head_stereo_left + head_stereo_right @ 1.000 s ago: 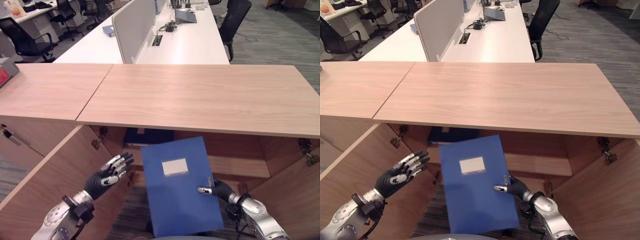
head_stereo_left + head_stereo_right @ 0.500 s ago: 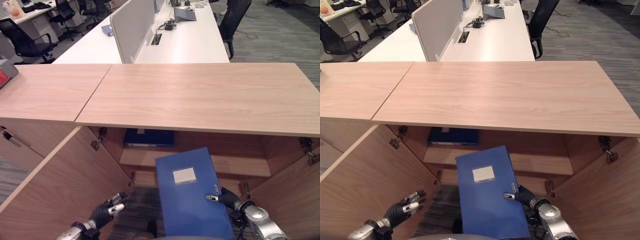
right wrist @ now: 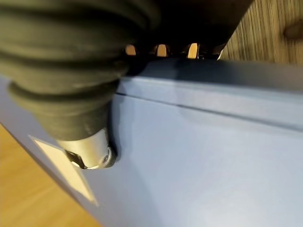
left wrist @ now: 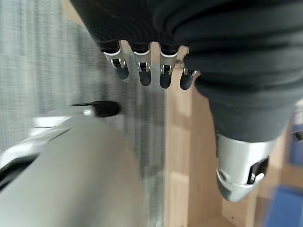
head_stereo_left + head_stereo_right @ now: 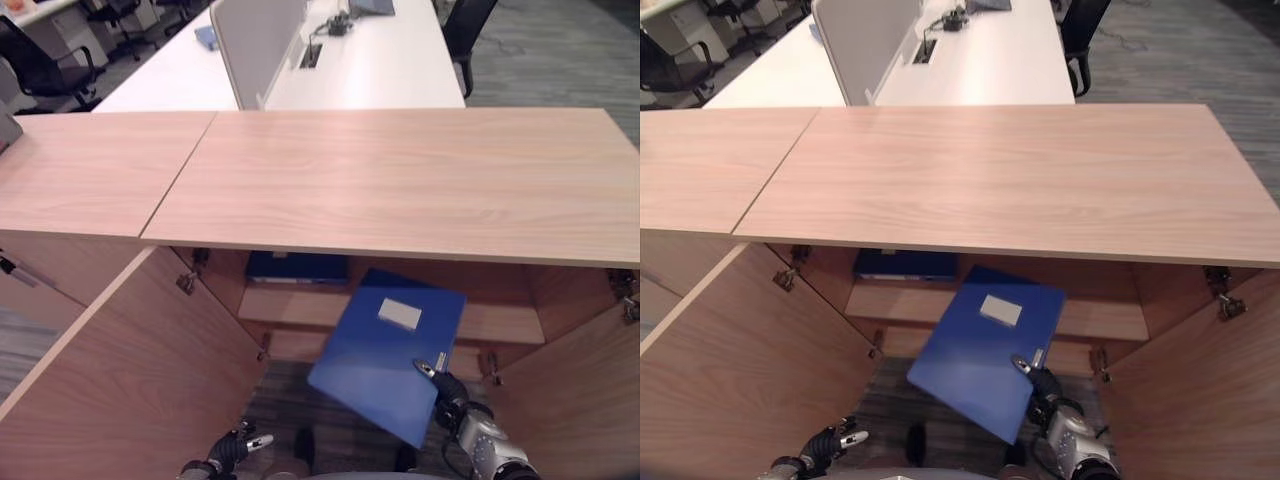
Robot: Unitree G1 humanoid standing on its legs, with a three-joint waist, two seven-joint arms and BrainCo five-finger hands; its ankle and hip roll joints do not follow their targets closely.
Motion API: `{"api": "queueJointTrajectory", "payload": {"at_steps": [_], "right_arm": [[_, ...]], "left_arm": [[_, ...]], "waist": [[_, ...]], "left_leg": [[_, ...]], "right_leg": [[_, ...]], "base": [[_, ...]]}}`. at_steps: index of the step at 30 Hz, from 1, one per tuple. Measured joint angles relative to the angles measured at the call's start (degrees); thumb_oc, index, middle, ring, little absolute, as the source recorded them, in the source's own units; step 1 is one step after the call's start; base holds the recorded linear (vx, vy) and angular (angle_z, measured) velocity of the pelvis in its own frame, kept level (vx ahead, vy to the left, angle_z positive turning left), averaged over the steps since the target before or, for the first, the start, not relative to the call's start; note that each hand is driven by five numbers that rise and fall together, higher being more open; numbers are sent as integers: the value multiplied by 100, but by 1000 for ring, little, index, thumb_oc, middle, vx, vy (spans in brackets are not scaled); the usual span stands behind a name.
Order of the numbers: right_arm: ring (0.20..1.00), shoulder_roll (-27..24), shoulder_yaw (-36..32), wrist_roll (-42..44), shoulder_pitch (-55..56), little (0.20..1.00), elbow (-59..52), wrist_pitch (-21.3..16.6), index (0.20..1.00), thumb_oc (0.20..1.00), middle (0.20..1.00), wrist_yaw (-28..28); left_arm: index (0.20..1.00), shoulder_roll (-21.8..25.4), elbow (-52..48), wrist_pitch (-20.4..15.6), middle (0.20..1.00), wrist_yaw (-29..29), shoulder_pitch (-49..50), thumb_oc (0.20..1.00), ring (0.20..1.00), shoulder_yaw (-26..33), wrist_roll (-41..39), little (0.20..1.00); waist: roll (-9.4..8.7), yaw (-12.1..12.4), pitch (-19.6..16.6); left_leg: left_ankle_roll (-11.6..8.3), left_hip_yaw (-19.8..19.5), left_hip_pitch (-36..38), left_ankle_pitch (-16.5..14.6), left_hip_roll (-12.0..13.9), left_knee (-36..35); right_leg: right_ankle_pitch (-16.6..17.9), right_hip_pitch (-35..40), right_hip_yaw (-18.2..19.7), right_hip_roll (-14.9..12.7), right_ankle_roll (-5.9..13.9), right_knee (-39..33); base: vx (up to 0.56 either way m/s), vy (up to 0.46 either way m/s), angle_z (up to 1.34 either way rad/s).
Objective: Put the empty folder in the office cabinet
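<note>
Blue folder (image 5: 385, 350) pinched by right robot hand (image 5: 440, 383)

Grey carpet (image 5: 560, 60); white desks (image 5: 380, 70), black office chairs (image 5: 40, 60)

An open wooden cabinet (image 5: 1000, 180) has a door (image 5: 740, 350) swung out at 8 o'clock. At 5 o'clock the right hand (image 5: 1040, 383) pinches a tilted blue folder (image 5: 980, 350) by its edge, before the shelf (image 5: 1100, 320). Another folder (image 5: 902, 264) lies on that shelf. The left hand (image 5: 828, 442) hangs at 7 o'clock, fingers relaxed.
</note>
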Motion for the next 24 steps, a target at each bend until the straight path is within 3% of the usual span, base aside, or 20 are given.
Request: {"api": "queueJointTrajectory", "payload": {"at_steps": [4,8,15,18,20,24], "right_arm": [[200,107,50,335,-246,200,-351,-130,200,200,200,-195],[200,271,-6,549,-792,200,-422,-506,200,200,200,-628],[200,488,-784,1082,-2463,200,632,-1081,200,200,200,-1514],[200,317,-1414,1493,-3240,200,1120,-1261,200,200,200,-1800],[200,-56,-1882,1943,-3855,200,1631,-1378,200,200,200,-1959],[200,-694,-2492,2578,-4324,200,2115,-1535,200,200,200,-2182]], "left_arm": [[1000,-21,1,-2,1000,104,-11,1000,1000,-49,-7,1000],[1000,-26,19,-3,1000,276,-20,1000,1000,-119,-38,1000],[1000,-21,176,-52,1000,703,-410,1000,1000,-176,-490,1000],[1000,-1,184,-88,1000,779,-565,1000,1000,-278,-584,1000],[1000,59,148,-123,1000,834,-644,1000,1000,-392,-707,1000],[1000,254,45,-169,1000,837,-652,1000,1000,-514,-780,1000]], "waist": [[42,15,170],[102,137,280],[255,405,500],[442,554,675],[558,727,780],[536,943,960]], "left_leg": [[-16,-19,-64,40,0,-1],[-40,-81,-108,56,1,1],[-124,-532,-534,261,12,52],[-132,-757,-800,386,9,54],[-186,-961,-1012,394,10,53],[-166,-1198,-1219,469,-40,54]], "right_leg": [[3,-53,-22,3,1,-1],[2,-62,-79,34,1,6],[3,-254,-463,114,-1,34],[41,-381,-675,152,-37,37],[46,-494,-849,188,-46,38],[28,-571,-1075,187,-67,39]], "base": [[-3,2,3],[-17,-4,7],[-91,-22,30],[-48,-36,37],[-9,-40,43],[-1,-32,34]]}}
